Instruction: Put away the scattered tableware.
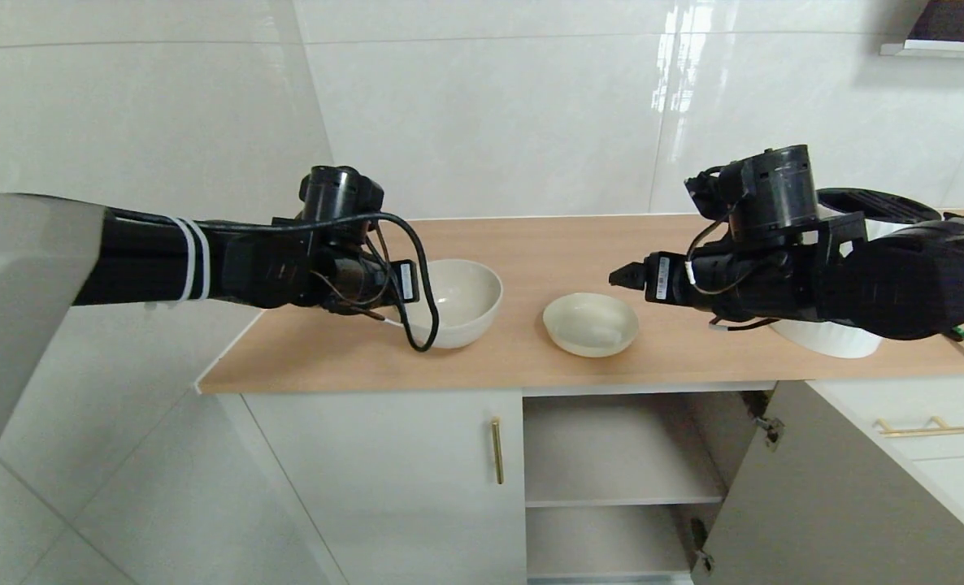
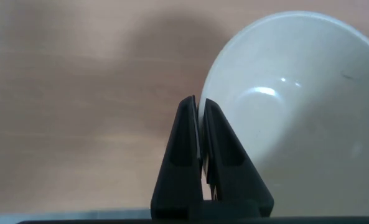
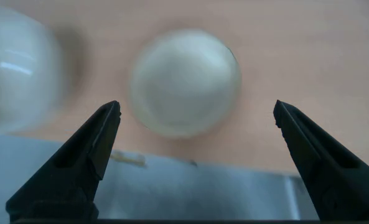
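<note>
Two pale bowls sit apart on the wooden countertop (image 1: 531, 244), near its front edge. Over the larger bowl (image 1: 462, 301), on the left, the left gripper (image 2: 200, 102) hangs with its fingers pressed nearly together, right at the bowl's rim. The right gripper (image 3: 195, 111) is spread wide, hovering just beside and above the smaller bowl (image 1: 591, 323), which sits framed between its fingers in the wrist view. Below the counter, a cupboard (image 1: 612, 455) stands with its door open.
</note>
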You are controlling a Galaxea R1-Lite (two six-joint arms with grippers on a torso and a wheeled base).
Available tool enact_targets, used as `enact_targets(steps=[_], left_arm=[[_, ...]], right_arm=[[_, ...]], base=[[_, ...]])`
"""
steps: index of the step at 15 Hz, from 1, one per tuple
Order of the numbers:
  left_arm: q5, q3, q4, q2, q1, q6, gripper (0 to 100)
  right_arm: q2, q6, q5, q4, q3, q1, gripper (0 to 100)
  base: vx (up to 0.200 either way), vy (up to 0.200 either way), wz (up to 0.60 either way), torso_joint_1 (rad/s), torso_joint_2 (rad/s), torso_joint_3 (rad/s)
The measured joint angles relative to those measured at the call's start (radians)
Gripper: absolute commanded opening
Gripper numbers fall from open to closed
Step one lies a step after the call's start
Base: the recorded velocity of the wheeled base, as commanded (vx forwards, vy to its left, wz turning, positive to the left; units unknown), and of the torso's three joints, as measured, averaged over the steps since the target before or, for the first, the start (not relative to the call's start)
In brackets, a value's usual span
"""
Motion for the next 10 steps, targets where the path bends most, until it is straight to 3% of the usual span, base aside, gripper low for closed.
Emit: enact_targets(steps=[4,10], left_arm=[[0.0,0.066,-0.001,-0.137,-0.012,-0.015,0],[0.013,0.11,-0.006,-0.243,-0.033,-0.016,0]], right_arm=[[0.113,0.067,-0.063,0.16,-0.146,-0.023,100],[0.249,0.066,-0.13,0.162,-0.219,-0.039,100]], base=[[0.0,0.0,0.0,0.0,0.0,0.0],[0.0,0.0,0.0,0.0,0.0,0.0]])
